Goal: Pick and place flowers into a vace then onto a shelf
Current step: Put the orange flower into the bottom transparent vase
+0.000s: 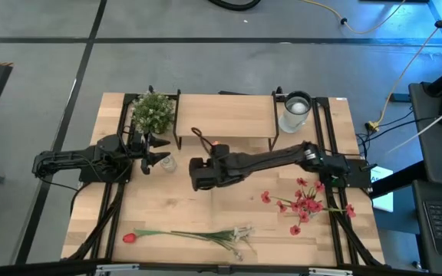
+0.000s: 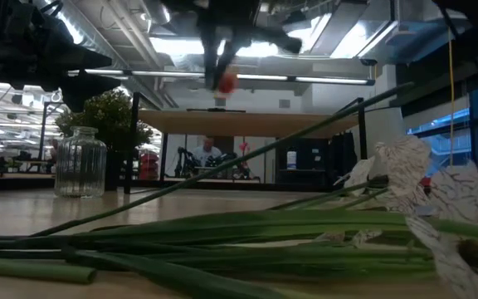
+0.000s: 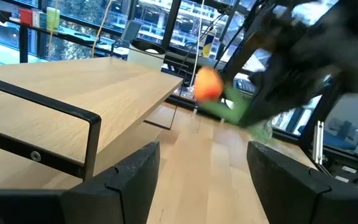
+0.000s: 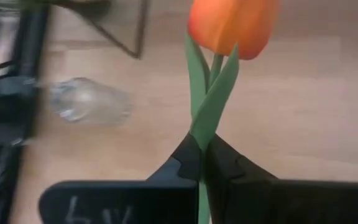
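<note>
My right gripper (image 4: 202, 146) is shut on the orange tulip (image 4: 232, 25) over the table's middle (image 1: 215, 146), in front of the shelf (image 1: 225, 115). In the low view the tulip's head (image 2: 225, 81) hangs high above the table. My left gripper (image 3: 204, 180) is open at the table's left, just beside the clear glass vase (image 1: 167, 162), which stands upright on the table (image 2: 80, 162). The red tulip (image 1: 129, 238) and the white sprig (image 1: 240, 234) lie flat by the near edge. To the right lies the red spray (image 1: 305, 201). My right gripper pinches the orange tulip's green stem and leaves (image 4: 209, 127) between its two fingers, a short way below the head. The head sticks out beyond the fingertips. The tulip is lifted clear of the table; the stem's other end is hidden behind the gripper.
A bushy potted plant (image 1: 153, 111) stands at the shelf's left end, and a wide glass jar (image 1: 295, 111) at its right end. Black frame rails run along both table sides. Bare wood lies between the vase and the flowers on the table.
</note>
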### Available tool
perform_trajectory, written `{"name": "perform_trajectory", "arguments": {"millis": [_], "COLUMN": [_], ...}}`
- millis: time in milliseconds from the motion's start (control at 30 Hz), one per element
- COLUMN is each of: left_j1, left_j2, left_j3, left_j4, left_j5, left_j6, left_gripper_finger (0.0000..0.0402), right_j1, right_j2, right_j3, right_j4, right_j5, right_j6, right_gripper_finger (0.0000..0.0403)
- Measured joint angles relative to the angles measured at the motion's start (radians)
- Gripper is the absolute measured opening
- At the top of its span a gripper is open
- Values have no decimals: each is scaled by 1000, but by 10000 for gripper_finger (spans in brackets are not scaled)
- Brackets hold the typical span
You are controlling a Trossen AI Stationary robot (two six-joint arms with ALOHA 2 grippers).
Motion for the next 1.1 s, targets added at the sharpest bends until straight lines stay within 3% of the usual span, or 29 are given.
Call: {"name": "perform_trajectory", "arguments": {"millis": [167, 333, 567, 867, 1100], "left_j1": [0, 0, 0, 0, 0], "left_j2": [1, 1, 1, 1, 1], "left_j3": [0, 0, 0, 0, 0], "left_j4": [7, 8, 19, 82, 92], "left_j5": [-2, -8, -20, -93, -195], "left_j6": [0, 0, 0, -24, -26], "left_gripper_finger": [235, 235, 235, 235, 235], "right_j1": [30, 33, 34, 60, 122], "right_j2": [-119, -251, -462, -671, -789], "right_j3": [0, 1, 3, 3, 3], "right_j4": [19, 92, 184, 181, 141], "right_j5": [51, 54, -47, -198, -218], "right_j6": [-168, -462, -910, -1205, -1376], "right_gripper_finger": [5, 5, 5, 5, 5]}}
